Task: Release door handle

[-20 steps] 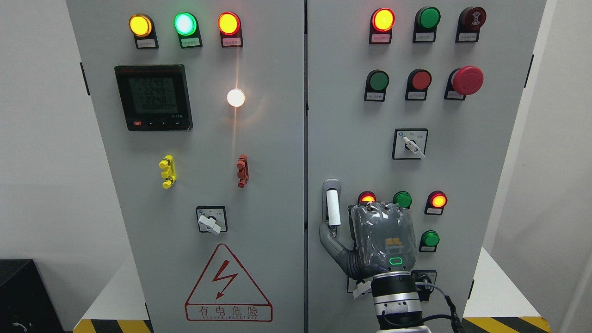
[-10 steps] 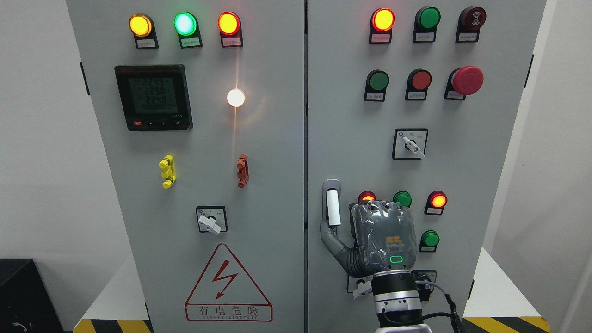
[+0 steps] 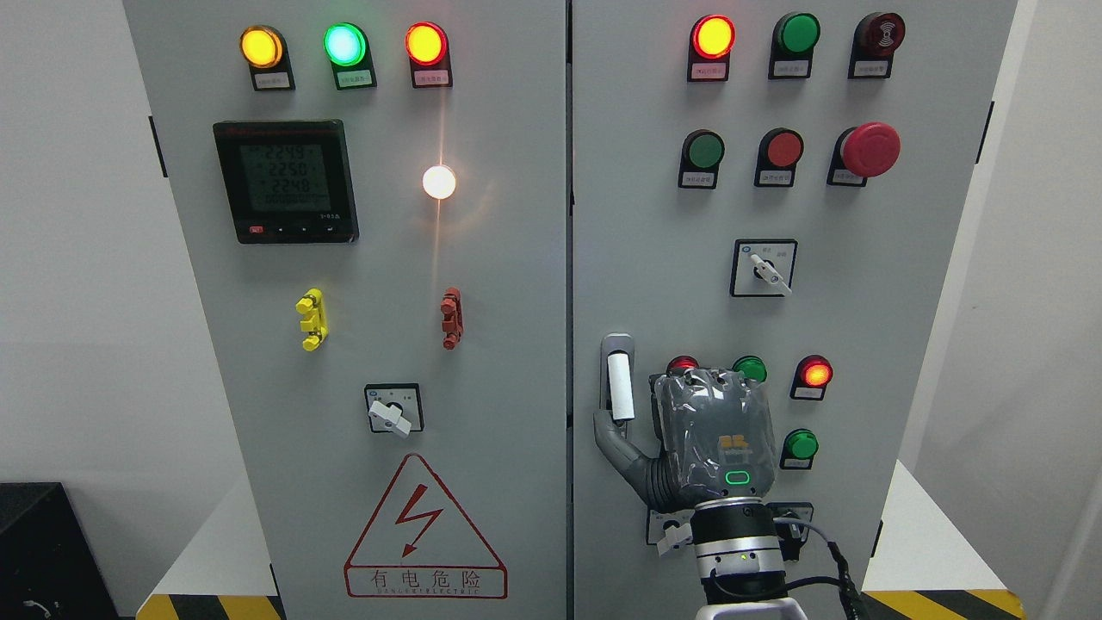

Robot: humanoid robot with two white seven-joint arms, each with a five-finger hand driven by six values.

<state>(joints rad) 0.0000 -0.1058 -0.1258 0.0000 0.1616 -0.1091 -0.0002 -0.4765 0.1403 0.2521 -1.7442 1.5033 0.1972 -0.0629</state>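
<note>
Right arm: coming in from the bottom edge right of the middle, its metal wrist and looping cable nearest to me, the arm reaching up toward the cabinet.

Right hand point(image 3: 702, 439): showing its grey back to the room, held close to the right door. The thumb point(image 3: 613, 435) is sticking out to the left, its tip lying at the lower end of the handle. The other fingers are pointing away behind the palm, so I cannot tell how far they are curled or whether they are touching anything.

Grip, as I judge it: nothing is wrapping round the handle; only the thumb tip appears to be meeting it, so the letting-go looks still unfinished.

Door handle point(image 3: 620, 386): a white bar in a grey recess near the left edge of the right door point(image 3: 861, 327), just right of the seam between the two doors. It is sitting upright, its long axis running up and down.

Key relation: the handle is lying to the left of and slightly above the hand, just beside it. Pulling the hand toward the room and to the right would probably clear the thumb.

Left hand: not showing anywhere.

Risk, my guess: the lit lamps point(image 3: 814, 374) and green buttons point(image 3: 801, 444) are crowding just right of the hand, so a sideways drift could brush them.

Farther up: the red mushroom button point(image 3: 869, 149) and the meter point(image 3: 286, 181) on the left door are sitting well apart from all this.
</note>
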